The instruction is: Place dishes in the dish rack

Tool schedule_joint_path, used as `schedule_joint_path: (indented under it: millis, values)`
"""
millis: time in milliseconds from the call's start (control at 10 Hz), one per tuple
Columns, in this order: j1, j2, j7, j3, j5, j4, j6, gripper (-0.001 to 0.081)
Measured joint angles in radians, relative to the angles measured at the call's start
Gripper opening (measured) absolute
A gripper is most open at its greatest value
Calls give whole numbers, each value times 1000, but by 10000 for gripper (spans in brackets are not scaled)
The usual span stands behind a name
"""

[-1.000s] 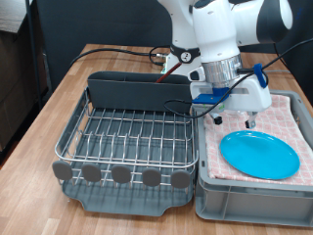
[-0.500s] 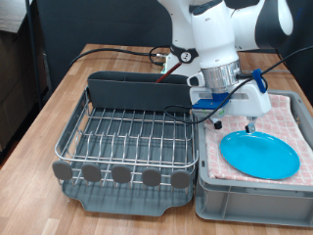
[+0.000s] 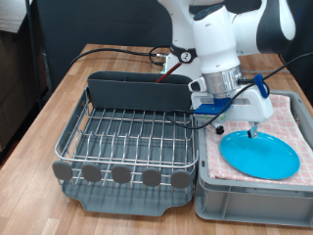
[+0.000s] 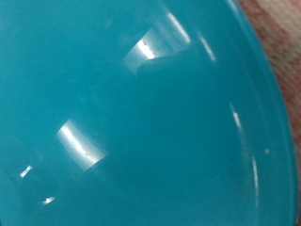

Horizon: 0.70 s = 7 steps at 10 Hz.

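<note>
The bright-blue plate [image 3: 260,155] lies flat on the pink checked cloth [image 3: 290,116] in the grey crate at the exterior view's right. My gripper [image 3: 238,129] hangs just above the plate's far edge, fingers spread open and empty. The plate fills the wrist view [image 4: 132,122], with a strip of cloth [image 4: 282,38] at one corner; no fingers show there. The dish rack [image 3: 127,142], a silver wire grid in a dark grey tray with a tall bin [image 3: 137,92] at the back, holds no dishes. The mug and the wooden spoon are out of view.
The grey crate [image 3: 249,199] stands right beside the rack on a wooden table [image 3: 44,113]. A black cable runs across the table behind the rack. The robot's arm rises behind the crate.
My gripper has come down, closer to the blue plate. The plate and the rack have not moved.
</note>
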Motion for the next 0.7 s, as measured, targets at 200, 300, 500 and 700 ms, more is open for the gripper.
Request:
schedule_joint_path:
  millis: [200, 300, 500, 700]
  values:
    - [0, 5, 0, 5, 1, 8, 1, 803]
    - [0, 8, 0, 6, 1, 12, 1, 803]
    - [0, 14, 0, 10, 1, 21, 1, 803]
    - [0, 18, 0, 13, 1, 25, 2, 803]
